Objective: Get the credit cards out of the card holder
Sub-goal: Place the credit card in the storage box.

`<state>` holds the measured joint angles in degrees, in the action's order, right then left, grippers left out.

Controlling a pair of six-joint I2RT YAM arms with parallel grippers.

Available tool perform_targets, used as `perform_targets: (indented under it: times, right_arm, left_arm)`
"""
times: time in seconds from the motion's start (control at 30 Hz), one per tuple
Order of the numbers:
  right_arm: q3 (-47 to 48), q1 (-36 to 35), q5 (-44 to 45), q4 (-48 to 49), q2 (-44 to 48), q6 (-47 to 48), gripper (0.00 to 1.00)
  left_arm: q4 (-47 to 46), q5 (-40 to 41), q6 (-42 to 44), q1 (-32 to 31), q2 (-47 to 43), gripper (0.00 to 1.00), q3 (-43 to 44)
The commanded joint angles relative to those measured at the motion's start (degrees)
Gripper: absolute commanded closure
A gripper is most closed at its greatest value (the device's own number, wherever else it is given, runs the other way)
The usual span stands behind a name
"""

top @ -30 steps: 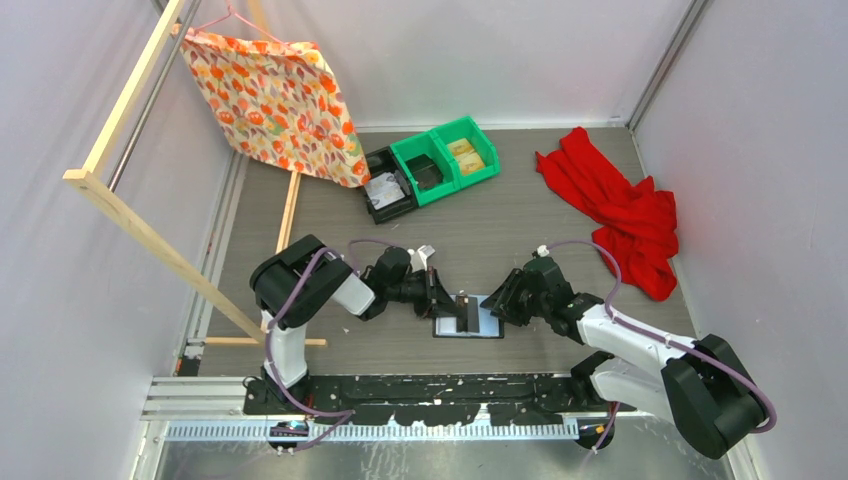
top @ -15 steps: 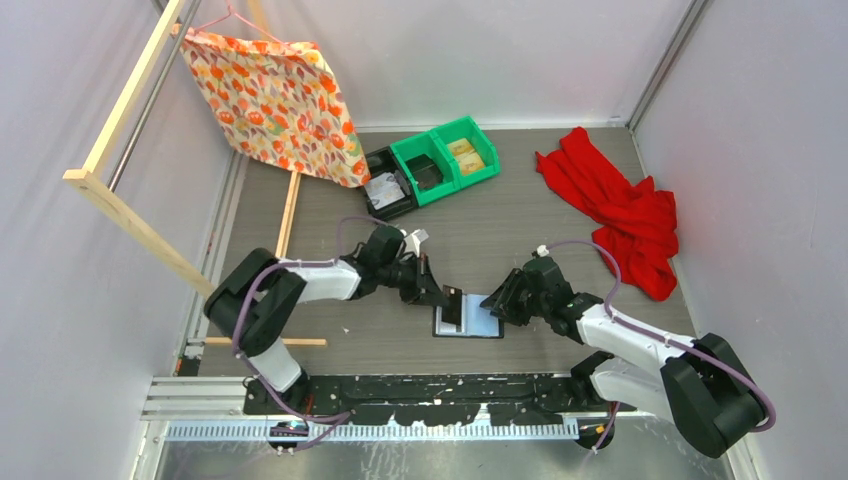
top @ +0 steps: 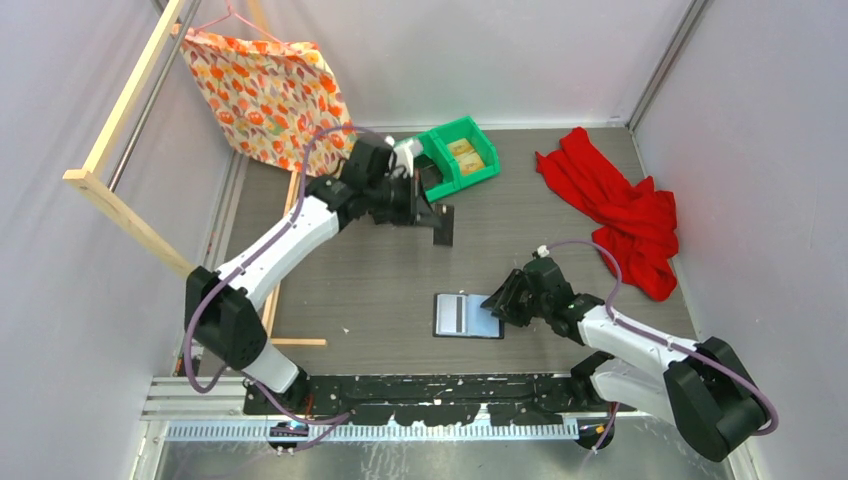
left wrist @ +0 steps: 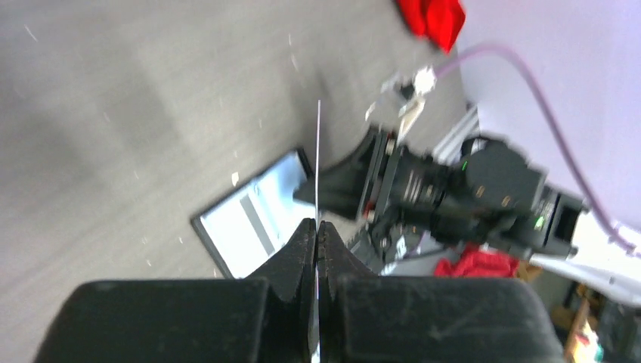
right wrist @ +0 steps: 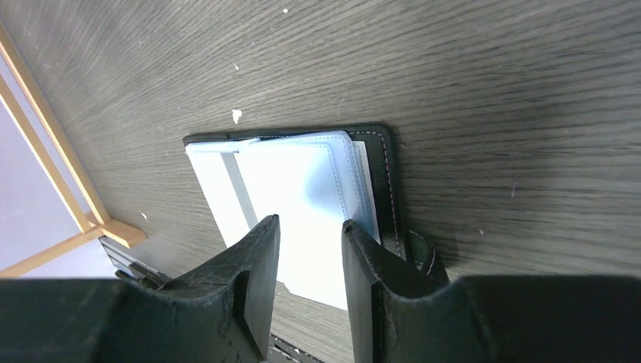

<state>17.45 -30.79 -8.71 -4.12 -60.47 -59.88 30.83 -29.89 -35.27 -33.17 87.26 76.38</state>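
Left gripper (top: pixel 432 215) pinches a thin flat plastic credit card (top: pixel 442 226) near green plastic bins (top: pixel 465 150) — right gripper (top: pixel 503 303), half-parted, sits over the open black bifold card holder (top: pixel 455 315).

The card holder (top: pixel 468 316) lies open and flat on the table (top: pixel 400 270) — black border, pale glossy sleeves facing up. One credit card (top: pixel 442 226) is off the table, well apart from it — pinched at a slant in the left gripper (left wrist: pixel 317 227).

Top: high, from the near edge, looking down over the whole table (top: pixel 400 270).
Left wrist: aloft, far from the holder (left wrist: pixel 253 215), blurred.
Right wrist: close above holder.
Shared: holder, all views.
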Motion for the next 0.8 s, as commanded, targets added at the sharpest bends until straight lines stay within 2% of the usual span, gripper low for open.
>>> perform_targets:
  times: [0.0, 0.17, 0.3, 0.4, 0.47, 0.57, 0.7, 0.77]
  right_arm:
    - [-0.1, -0.2, 4.0, -8.4, 1.0, 2.8, 0.58]
    - [0.8, -0.2, 5.3, -10.5, 2.8, 3.8, 0.56]
    - [1.8, -0.2, 5.5, -11.5, 4.1, 4.6, 0.52]
    - [2.3, -0.2, 6.2, -12.0, 6.0, 4.7, 0.49]
    - [2.9, -0.2, 6.7, -12.4, 6.8, 5.2, 0.49]
    - [4.2, -0.2, 7.4, -12.3, 6.0, 6.7, 0.48]
    - [4.3, -0.2, 7.5, -11.3, 5.0, 7.5, 0.47]
    - [4.3, -0.2, 7.0, -10.3, 4.4, 7.6, 0.44]
  left_arm:
    - [8.3, 8.3, 1.1, 1.2, 5.3, 0.99, 12.5]
    - [2.5, 19.0, -7.0, 1.2, 9.6, 0.99, 19.3]
    - [-9.5, 23.1, -15.9, 1.2, 11.6, 0.99, 17.4]
    - [-14.4, 29.1, -21.2, 1.0, 13.2, 0.99, 16.6]
    - [-17.4, 34.0, -21.6, 0.4, 14.2, 0.99, 16.4]
    - [-16.7, 33.1, -20.9, 0.2, 16.5, 0.99, 19.7]
    - [-20.0, 37.0, -23.4, 0.1, 16.3, 1.00, 16.8]
    - [-23.3, 37.3, -24.9, 0.0, 15.7, 1.00, 15.0]
